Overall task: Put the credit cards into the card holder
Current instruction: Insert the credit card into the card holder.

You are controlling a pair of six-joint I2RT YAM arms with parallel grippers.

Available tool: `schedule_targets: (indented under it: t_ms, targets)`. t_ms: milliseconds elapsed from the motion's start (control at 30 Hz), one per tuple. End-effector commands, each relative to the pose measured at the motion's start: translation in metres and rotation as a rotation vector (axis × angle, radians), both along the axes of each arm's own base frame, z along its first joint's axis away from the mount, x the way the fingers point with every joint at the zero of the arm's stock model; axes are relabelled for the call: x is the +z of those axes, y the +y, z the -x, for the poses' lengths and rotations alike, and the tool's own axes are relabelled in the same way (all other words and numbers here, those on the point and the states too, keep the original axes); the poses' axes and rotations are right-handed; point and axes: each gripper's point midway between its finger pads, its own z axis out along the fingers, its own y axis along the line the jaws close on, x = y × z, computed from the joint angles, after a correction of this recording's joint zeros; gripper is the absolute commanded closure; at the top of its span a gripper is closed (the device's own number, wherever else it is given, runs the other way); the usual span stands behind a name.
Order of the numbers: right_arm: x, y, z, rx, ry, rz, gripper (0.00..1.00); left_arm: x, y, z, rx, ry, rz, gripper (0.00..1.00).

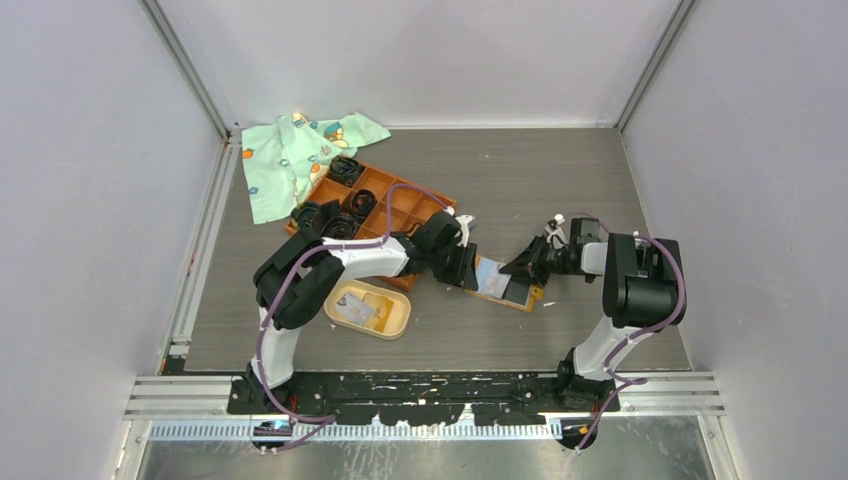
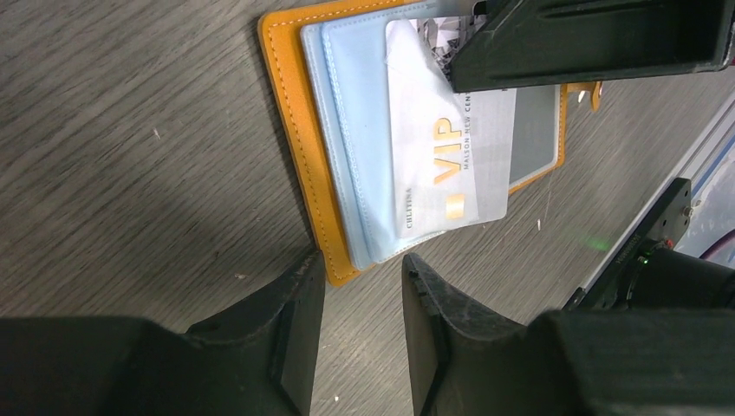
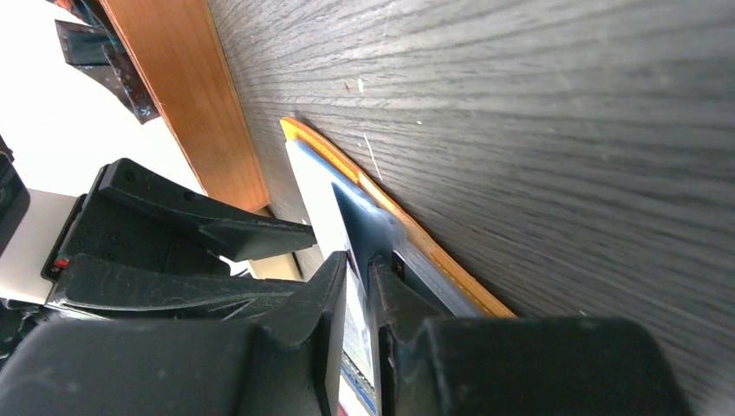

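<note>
A silver "VIP" credit card [image 2: 451,165] sticks half out of a blue pocket of the open orange wallet [image 2: 295,113], which lies flat on the table [image 1: 497,280]. My right gripper [image 3: 357,264] sits low over the card's far end with its jaws a narrow slit apart; the card and a lifted blue flap [image 3: 360,221] show in the gap. My left gripper [image 2: 360,264] is open, its tips at the wallet's near corner and nothing between them. A beige oval tray stands left of the wallet with a pale card [image 1: 355,308] inside.
The orange grid tray [image 1: 385,190] with black coiled bands sits just behind the left gripper; its wall [image 3: 182,87] is close to the wallet. A green patterned cloth [image 1: 290,155] lies at the back left. Both grippers [image 1: 468,268] [image 1: 522,266] crowd the wallet.
</note>
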Motion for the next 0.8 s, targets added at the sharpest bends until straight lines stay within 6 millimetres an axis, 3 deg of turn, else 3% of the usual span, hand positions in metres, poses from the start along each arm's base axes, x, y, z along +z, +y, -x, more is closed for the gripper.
schedule_targets:
  t_ms: [0, 167, 333, 433, 567, 767]
  targets:
    - [0.006, 0.007, -0.004, 0.058, -0.015, -0.005, 0.78, 0.010, -0.010, -0.006, -0.019, -0.018, 0.035, 0.61]
    - [0.002, 0.006, -0.009, 0.078, -0.008, 0.000, 0.76, 0.020, -0.003, -0.010, 0.008, -0.049, 0.010, 0.61]
    - [0.001, 0.006, -0.008, 0.079, 0.000, 0.001, 0.74, 0.056, 0.004, -0.004, 0.031, -0.127, 0.001, 0.60]
    - [0.001, 0.006, -0.009, 0.078, 0.001, 0.003, 0.74, 0.075, -0.013, 0.010, 0.012, -0.151, 0.042, 0.61]
    - [0.002, 0.006, -0.010, 0.079, -0.001, 0.009, 0.74, 0.095, -0.056, 0.030, -0.022, -0.172, 0.122, 0.67]
    - [0.001, 0.005, -0.009, 0.081, 0.000, 0.018, 0.74, 0.082, -0.100, 0.037, -0.022, -0.175, 0.131, 0.78]
